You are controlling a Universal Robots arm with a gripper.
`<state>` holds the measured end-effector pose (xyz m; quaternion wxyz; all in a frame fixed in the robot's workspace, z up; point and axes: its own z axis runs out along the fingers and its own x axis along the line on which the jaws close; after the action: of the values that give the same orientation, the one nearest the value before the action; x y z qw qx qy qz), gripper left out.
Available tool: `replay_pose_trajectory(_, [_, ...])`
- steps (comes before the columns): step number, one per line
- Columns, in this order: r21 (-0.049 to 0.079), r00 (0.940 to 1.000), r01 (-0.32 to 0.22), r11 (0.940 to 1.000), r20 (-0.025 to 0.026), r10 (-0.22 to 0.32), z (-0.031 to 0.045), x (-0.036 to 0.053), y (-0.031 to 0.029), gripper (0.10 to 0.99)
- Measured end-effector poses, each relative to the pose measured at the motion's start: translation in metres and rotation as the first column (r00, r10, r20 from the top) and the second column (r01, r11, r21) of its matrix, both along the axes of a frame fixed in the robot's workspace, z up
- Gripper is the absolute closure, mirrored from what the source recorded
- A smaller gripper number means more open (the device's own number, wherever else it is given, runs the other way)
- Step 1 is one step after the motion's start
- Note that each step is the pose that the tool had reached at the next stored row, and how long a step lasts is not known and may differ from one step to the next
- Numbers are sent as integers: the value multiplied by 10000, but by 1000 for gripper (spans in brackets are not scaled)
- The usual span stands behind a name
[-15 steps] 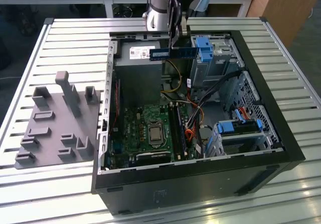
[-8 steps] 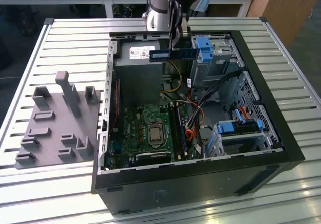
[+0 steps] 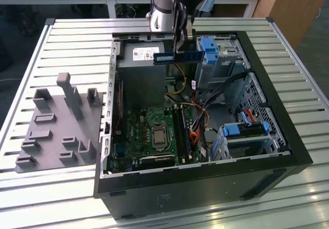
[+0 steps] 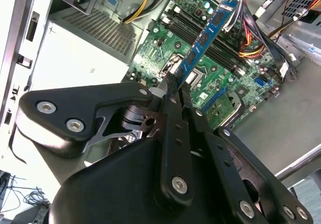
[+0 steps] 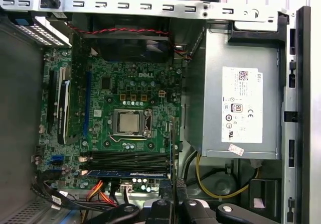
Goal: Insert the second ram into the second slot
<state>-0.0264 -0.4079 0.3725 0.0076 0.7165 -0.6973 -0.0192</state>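
Clamping the second ram point(image 3: 177, 57) by its upper edge, gripper point(image 3: 182, 47) closed on the two flat faces, likely so as to leave the lower contact edge bare for seating. Hanging level, high over the far end of the computer case point(image 3: 294, 136), roughly above the seam between power supply point(image 3: 141, 54) and blue-tabbed drive cage point(image 3: 209, 50); well apart from the motherboard point(image 3: 149, 131) down on the case floor. Turned, by the look of the exterior view, across the run of the memory slots point(image 3: 181, 129) beside the board's edge on the exterior view's right, not along it, so not lined up for pressing in. Farther out, on the table point(image 3: 67, 39) near its edge on the exterior view's left, a grey slotted fixture point(image 3: 56, 121), apart from the case.

Cut off at the top of the exterior view: the arm. Too small to read: slot latches, the stick's notch. Hard to settle in the first wrist view: a blue strip point(image 5: 128, 173) along the outermost slot, perhaps a stick already seated, perhaps not.
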Motion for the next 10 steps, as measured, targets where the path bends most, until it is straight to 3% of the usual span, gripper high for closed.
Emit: replay_pose_trajectory(10, [1, 10000, 1, 10000, 0, -1, 0, 0, -61, 949])
